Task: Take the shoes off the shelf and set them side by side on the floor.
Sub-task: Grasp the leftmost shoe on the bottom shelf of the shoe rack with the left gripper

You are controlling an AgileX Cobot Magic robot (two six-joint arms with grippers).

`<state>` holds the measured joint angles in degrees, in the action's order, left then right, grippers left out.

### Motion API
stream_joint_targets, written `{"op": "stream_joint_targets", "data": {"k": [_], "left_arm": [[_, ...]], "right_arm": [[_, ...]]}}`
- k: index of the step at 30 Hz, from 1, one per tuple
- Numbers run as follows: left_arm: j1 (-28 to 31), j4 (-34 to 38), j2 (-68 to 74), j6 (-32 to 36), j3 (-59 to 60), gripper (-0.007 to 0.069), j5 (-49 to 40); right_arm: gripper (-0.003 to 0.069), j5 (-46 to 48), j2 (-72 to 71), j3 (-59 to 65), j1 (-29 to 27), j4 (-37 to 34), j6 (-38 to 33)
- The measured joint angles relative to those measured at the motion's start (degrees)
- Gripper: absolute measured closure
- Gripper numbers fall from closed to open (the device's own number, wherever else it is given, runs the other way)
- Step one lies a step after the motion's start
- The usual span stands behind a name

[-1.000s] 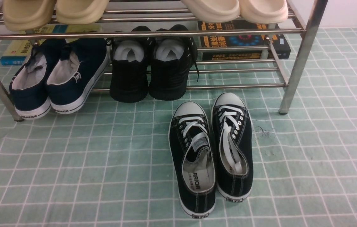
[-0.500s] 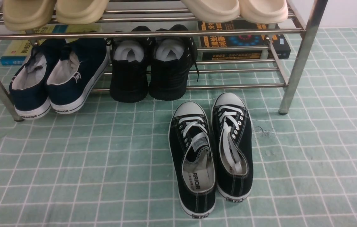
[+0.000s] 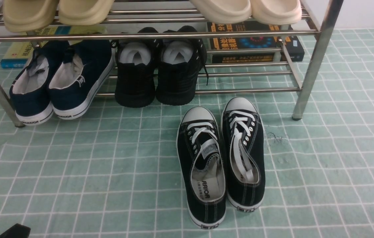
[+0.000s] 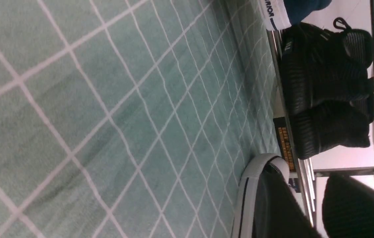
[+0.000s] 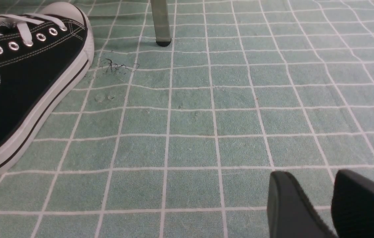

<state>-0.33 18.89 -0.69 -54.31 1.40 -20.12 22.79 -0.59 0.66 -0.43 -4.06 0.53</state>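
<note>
Farther into the front view than a moment before, the dark tip of the left gripper (image 4: 307, 180) had come, low in front of the shelf's left end. Pale green floor (image 3: 84, 172) with a white grid spread beneath and in front of the shelf (image 3: 314, 62), a rack of shiny metal tubes. Standing on that floor before the shelf's right half were black sneakers (image 3: 244, 195) with white laces, side by side, toes toward the rack. Navy slip-ons (image 3: 66, 99), the pair to be moved, sat on the shelf's lower tier at its left end, heels facing out and one shoe close against the other. To their right on the same tier stood all-black shoes (image 3: 176, 86). Cream clogs (image 3: 228, 11) rested on the shelf's upper tier, two toward each end. Books lay behind the shelf's lower bars, a yellow and blue one (image 3: 16, 56) at the left and dark ones (image 3: 294, 48) at the right. Both the left gripper and the right gripper (image 5: 313, 177) had their fingers parted, with nothing between them; the right one hung over the floor in front of the shelf.
</note>
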Motion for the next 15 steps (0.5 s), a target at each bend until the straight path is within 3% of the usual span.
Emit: {"op": "stream_joint_targets", "data": {"k": [9,13,15], "left_arm": [[0.0,-3.6,0.0,-0.9,0.1,0.0402,0.9],[0.0,-4.7,0.0,4.4,-4.1,0.0487,-1.2],[0.0,-6.3,0.5,9.5,-11.0,0.0575,-3.3]], "right_arm": [[0.0432,0.0,0.0,0.0,0.0,0.0,0.0],[0.0432,0.0,0.0,0.0,0.0,0.0,0.0],[0.0432,0.0,0.0,0.0,0.0,0.0,0.0]]}}
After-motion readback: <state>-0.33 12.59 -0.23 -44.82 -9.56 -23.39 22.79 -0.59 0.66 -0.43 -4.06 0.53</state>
